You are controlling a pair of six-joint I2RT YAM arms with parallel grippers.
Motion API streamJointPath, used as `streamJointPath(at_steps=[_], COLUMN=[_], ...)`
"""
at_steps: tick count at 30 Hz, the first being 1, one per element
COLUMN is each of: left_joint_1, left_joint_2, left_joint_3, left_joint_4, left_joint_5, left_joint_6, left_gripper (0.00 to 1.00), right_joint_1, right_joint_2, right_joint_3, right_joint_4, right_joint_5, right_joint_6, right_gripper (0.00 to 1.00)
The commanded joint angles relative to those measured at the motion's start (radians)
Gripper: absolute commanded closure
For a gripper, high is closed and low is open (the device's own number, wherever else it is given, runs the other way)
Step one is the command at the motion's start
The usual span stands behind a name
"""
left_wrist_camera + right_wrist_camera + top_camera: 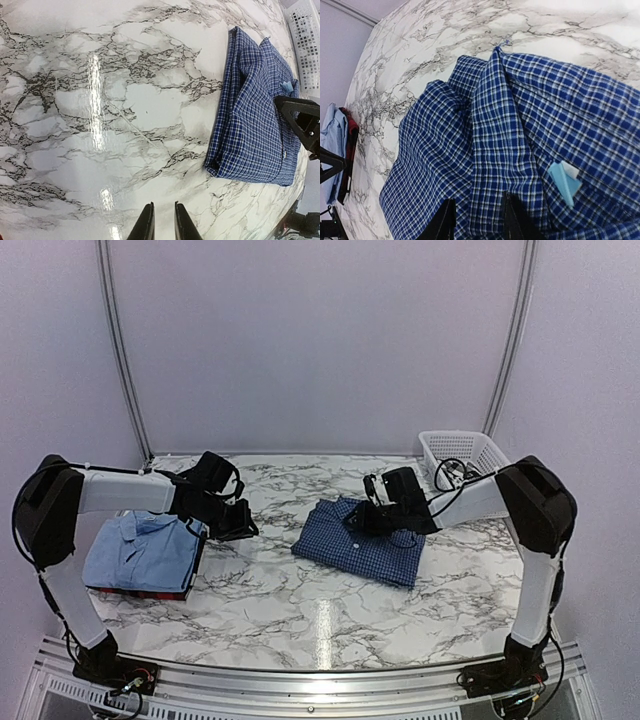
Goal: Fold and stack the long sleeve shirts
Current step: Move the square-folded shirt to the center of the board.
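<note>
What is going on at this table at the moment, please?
Shirt folding, mid-job. The right end effector sits over the folded navy shirt mid-table, fingers straddling a fold; whether it grips is unclear. The left end effector hovers open and empty above bare marble. A blue shirt lies stacked on a red shirt at the left.

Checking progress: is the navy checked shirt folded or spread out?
Folded: the navy checked shirt lies as a compact rectangle, no sleeves trailing out.

White lattice basket (462, 452) at far right corner of marble-patterned table (320, 610); pale backdrop (320, 340) behind
</note>
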Motion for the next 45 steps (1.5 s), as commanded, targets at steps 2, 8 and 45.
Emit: streamJointPath(at_steps=[2, 8, 45], left_joint_1=[0.001, -0.003, -0.124], left_joint_2=[-0.027, -0.031, -0.116], left_joint_3=[0.004, 0.001, -0.012], left_joint_4=[-0.040, -0.039, -0.359], left_joint_5=[0.004, 0.000, -0.660], left_joint_6=[0.026, 0.025, 0.005], left_gripper=[0.85, 0.82, 0.52], right_joint_1=[-0.003, 0.068, 0.046], right_joint_2=[-0.115, -0.153, -0.638], right_joint_3=[-0.010, 0.027, -0.333], right_joint_4=[-0.076, -0.072, -0.208], right_joint_5=[-0.021, -0.076, 0.022], right_joint_6=[-0.073, -0.056, -0.087], right_gripper=[0.64, 0.58, 0.24])
